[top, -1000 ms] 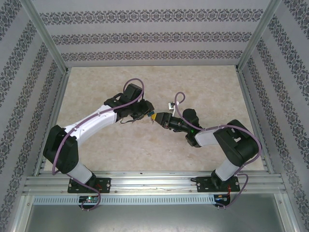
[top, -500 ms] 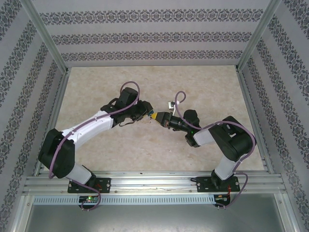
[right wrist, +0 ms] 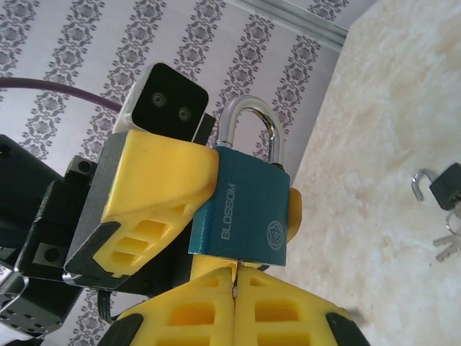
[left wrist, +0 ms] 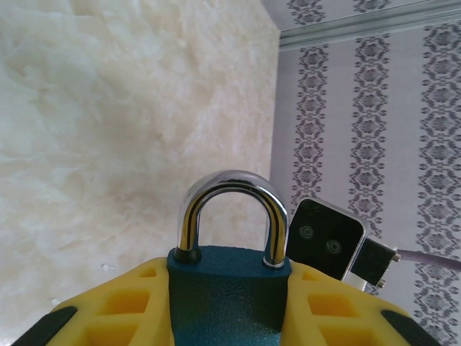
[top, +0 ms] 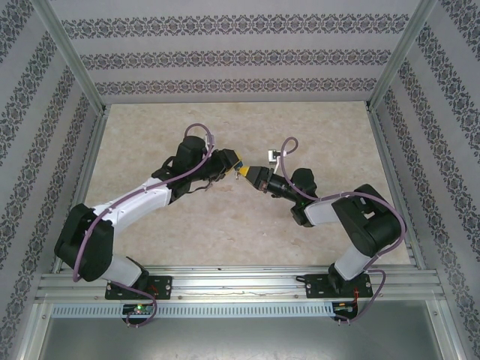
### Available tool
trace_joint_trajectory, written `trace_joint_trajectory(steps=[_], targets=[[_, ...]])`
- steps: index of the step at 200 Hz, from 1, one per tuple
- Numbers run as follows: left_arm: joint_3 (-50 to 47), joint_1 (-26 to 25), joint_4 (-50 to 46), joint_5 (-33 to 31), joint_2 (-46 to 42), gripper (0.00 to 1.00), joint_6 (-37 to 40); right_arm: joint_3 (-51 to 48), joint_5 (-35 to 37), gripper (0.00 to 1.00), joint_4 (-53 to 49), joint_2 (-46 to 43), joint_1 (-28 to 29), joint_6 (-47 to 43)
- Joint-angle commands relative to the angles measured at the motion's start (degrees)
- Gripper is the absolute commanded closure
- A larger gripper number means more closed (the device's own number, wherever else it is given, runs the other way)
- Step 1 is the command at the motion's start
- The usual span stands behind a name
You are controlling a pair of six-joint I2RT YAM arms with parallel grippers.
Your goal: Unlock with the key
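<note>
The left fingers (left wrist: 119,311) clamp the teal padlock (right wrist: 245,216) by its sides, shackle jutting past their tips. The right fingers (right wrist: 281,310), pressed together, meet just beneath its base.

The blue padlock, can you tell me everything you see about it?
The padlock has a teal-blue, metal-looking body with lettering down one edge and a shiny silver shackle, both legs seated. It is off the table, clamped by the yellow fingers of the left pincer; the shut right pincer meets its underside.

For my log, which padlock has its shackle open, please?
The small dark padlock lying on the table by keys; the teal padlock in the left tool is shut.
</note>
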Motion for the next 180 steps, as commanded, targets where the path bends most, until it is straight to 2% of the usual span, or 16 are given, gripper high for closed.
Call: trace_joint_trajectory(steps=[1,67,78,117,125,139,157,180], targets=[[0.54,-1.03,17.02,6.94,-2.11,0.82,-2.22,1.79,-5.34,1.0,2.29,-0.41,1.88,0.39],[-0.84,-1.0,28.36,11.39,-1.79,0.83,-4.36,2.91,-6.25,1.0,2.29,-2.07,2.23,-0.05],[-0.4,-0.99,27.8,11.7,-1.74,0.84,-4.34,2.98,-6.12,1.0,2.29,-1.96,2.15,0.19],[1.37,-0.95,17.6,9.38,-2.94,0.83,-0.85,2.81,-5.73,1.0,2.28,-1.03,1.67,0.35],[2.32,-0.95,13.17,8.48,-3.07,0.82,0.42,2.41,-5.63,0.96,2.24,-0.68,1.3,0.46],[3.95,-0.95,5.27,6.22,-3.43,0.82,3.0,1.3,-5.37,0.83,2.2,-0.29,0.23,0.82],[5.33,-0.87,-2.94,2.47,-4.14,0.82,4.98,-0.86,-5.02,0.73,1.68,-0.02,-1.75,1.14],[7.94,-0.77,-14.33,-2.58,-4.0,0.79,6.45,-3.31,-5.34,0.69,-1.41,-1.15,-3.84,-0.49]])
